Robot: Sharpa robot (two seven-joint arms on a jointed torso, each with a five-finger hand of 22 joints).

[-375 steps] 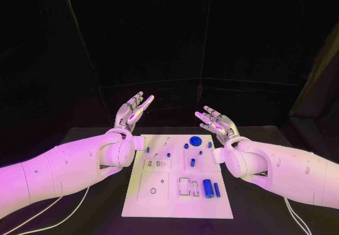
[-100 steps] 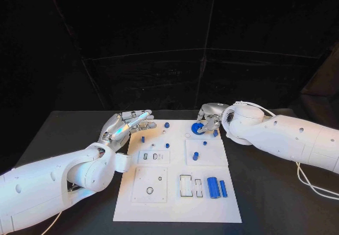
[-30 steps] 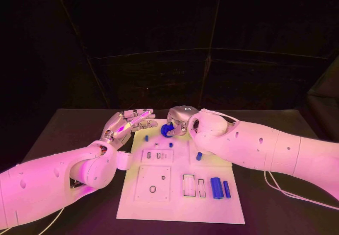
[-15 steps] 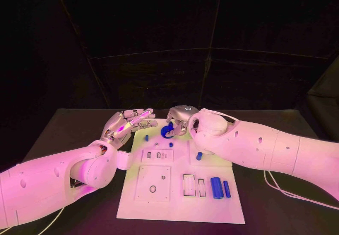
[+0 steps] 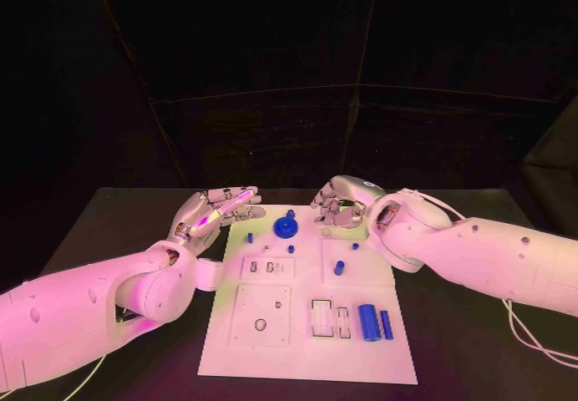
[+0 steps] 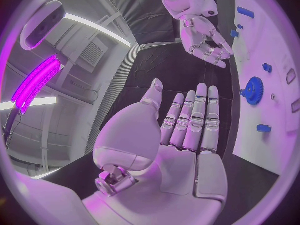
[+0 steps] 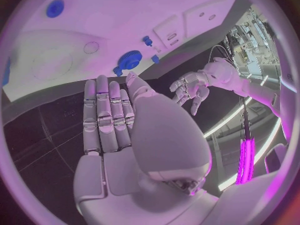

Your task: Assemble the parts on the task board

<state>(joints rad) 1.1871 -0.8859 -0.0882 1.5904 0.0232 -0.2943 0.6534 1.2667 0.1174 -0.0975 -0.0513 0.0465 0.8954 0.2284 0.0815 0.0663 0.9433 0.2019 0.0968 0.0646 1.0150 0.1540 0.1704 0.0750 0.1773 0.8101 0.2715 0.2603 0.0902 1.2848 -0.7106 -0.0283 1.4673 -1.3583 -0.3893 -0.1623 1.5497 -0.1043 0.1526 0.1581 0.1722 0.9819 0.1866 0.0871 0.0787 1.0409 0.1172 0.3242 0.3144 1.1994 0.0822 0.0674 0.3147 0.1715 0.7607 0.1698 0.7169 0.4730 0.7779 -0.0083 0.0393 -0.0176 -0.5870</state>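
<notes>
— Where is the blue gear (image 5: 286, 226) found?
— At the task board's (image 5: 307, 351) far end, between both hands, apparently seated. The right hand (image 5: 338, 206) is held nearer, fingers loosely curled, empty; the left hand (image 5: 215, 211) is spread.

Pink-violet light on the table, black room behind.
In the head view the arms (image 5: 84, 305) and the board (image 5: 301, 355) glow pink and the backdrop stays almost black, with faint panel seams; shadows on the board are soft. The wrist views bend straight edges hard toward the circle's rim, and bright strip lamps (image 6: 39, 82) there glare magenta and white, slightly blown out; rims look soft.
</notes>
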